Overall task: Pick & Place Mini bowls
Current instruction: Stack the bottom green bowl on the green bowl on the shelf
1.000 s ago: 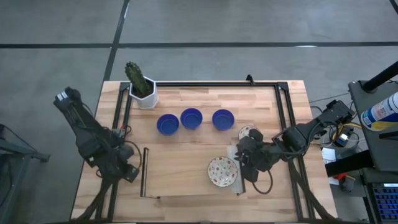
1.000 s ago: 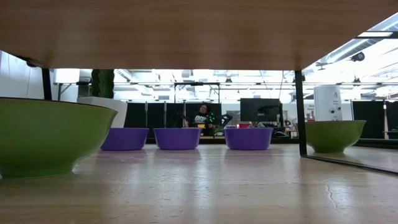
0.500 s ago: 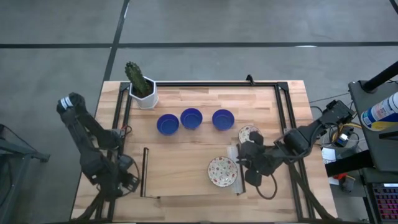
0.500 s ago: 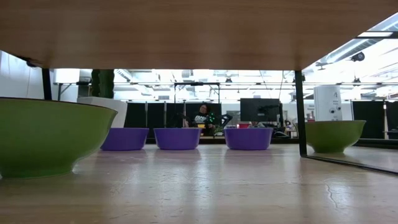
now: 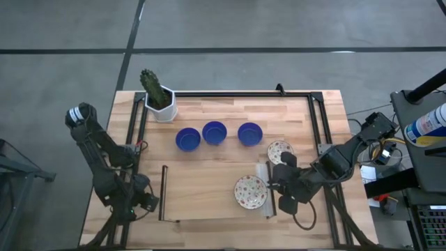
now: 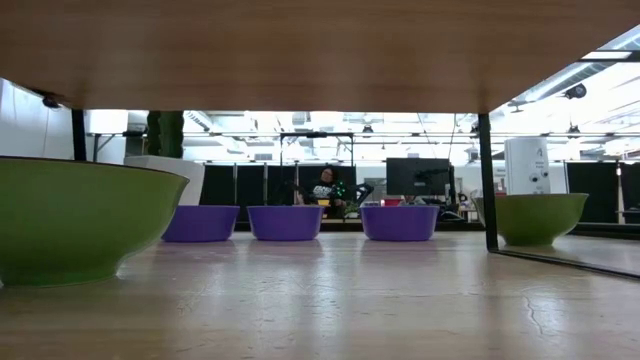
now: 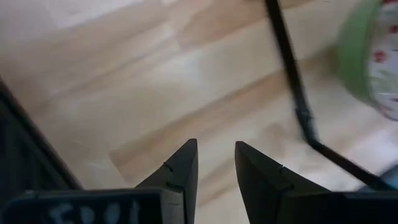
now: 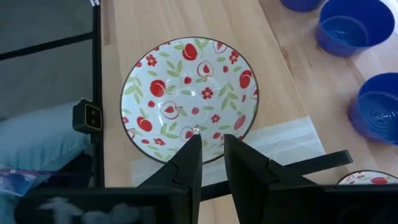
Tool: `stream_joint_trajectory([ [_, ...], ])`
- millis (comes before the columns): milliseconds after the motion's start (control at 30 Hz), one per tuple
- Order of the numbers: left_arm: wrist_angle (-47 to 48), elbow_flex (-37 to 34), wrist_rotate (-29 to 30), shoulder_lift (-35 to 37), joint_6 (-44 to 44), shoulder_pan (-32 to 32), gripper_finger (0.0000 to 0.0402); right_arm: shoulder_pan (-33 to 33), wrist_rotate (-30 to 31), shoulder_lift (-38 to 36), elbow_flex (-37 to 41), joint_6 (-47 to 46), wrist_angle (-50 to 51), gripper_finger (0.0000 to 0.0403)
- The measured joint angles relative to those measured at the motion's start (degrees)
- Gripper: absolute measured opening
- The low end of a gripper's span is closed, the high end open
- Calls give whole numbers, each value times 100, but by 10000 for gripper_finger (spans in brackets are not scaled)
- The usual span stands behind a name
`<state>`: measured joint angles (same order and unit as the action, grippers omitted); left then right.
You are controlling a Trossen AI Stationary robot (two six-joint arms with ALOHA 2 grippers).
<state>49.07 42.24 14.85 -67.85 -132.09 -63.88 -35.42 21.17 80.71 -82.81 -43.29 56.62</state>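
Observation:
Three glossy blue mini bowls (image 5: 214,132) stand in a row on their bases mid-table. One floral white bowl (image 5: 279,150) sits right of that row. A second floral bowl (image 5: 249,192) (image 8: 189,96) rests nearer the near edge. My right gripper (image 5: 274,185) (image 8: 212,152) is part open, with its tips at this bowl's right rim. My left gripper (image 5: 144,203) (image 7: 215,158) is open over bare wood near the near-left corner. In the low view the floral bowls show green outsides (image 6: 75,220) and no gripper appears. My right gripper's part-open fingertips (image 8: 194,146) stand over the rim of the nearer floral bowl (image 8: 205,149), coming from the table's right side. I cannot tell whether they touch it. The bowl sits flat on a raised wooden shelf.
A white hexagonal pot with a cactus (image 5: 159,103) stands at the far-left corner. A black frame rail (image 5: 240,95) borders the work area, and a short black bar (image 5: 162,192) lies near my left gripper. A clear patch (image 5: 265,189) lies under the nearer floral bowl. Bare wood lies mid-table.
My left arm has drawn back, and its gripper has moved toward the table's near edge. My right gripper has shifted slightly toward the near edge, beside the nearer floral bowl. All bowls have stayed where they were.

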Motion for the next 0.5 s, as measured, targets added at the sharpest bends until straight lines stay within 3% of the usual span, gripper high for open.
stream_joint_trajectory([
  [333,-255,-522,-33,104,-18,-247,99,2,130,0,0,-3,-12,73],
  [500,-592,-749,289,125,-20,-284,99,2,133,0,0,-4,-13,66],
])
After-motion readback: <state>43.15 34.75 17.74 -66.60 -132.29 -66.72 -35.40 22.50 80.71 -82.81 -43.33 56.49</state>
